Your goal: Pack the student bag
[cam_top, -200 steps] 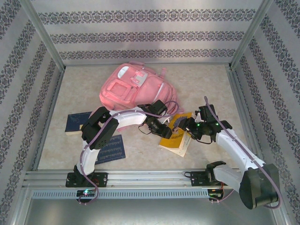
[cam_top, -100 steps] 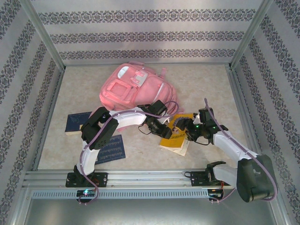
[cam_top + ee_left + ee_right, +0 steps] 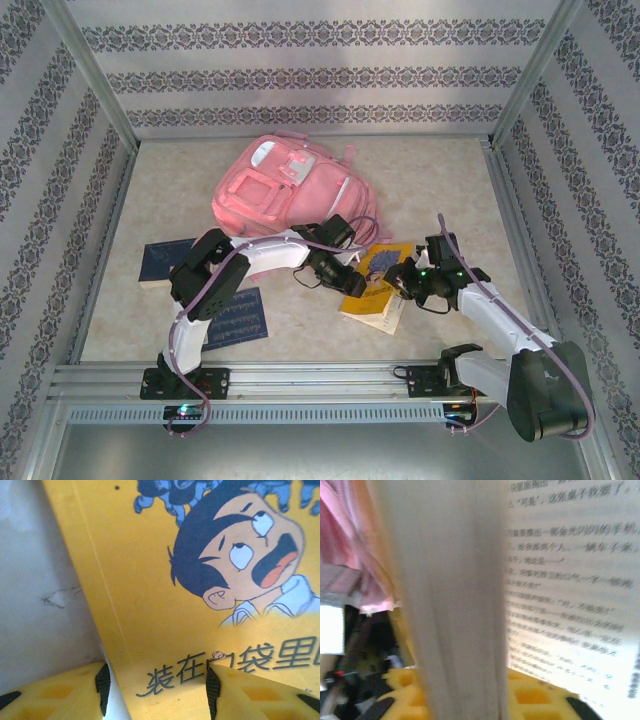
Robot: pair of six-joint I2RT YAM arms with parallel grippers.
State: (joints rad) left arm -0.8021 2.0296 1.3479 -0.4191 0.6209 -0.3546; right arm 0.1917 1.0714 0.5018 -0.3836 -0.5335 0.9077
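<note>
Nearest me, the right arm point(image 3: 500, 320) has swung in and dropped its elbow over the last second. The right gripper point(image 3: 470, 687) has now clamped on the page block of the yellow comic book point(image 3: 375, 290), with printed pages fanning open beside its fingers. The left gripper point(image 3: 155, 695) hangs unclenched over the book's spine edge, one finger above the table point(image 3: 430, 180) and the other above the cover, holding nothing. I judge the book is now secured for a lift, though nothing looks packed yet.

To the left, the nearer blue book point(image 3: 237, 318) and the farther blue book point(image 3: 163, 262) lie flat, waiting. Beyond the left wrist the pink student bag point(image 3: 285, 190) lies on the table, front pockets up. The tabletop is pale, marbled beige, fenced by aluminium posts point(image 3: 95, 85) and striped patterned wallpaper point(image 3: 320, 75).
</note>
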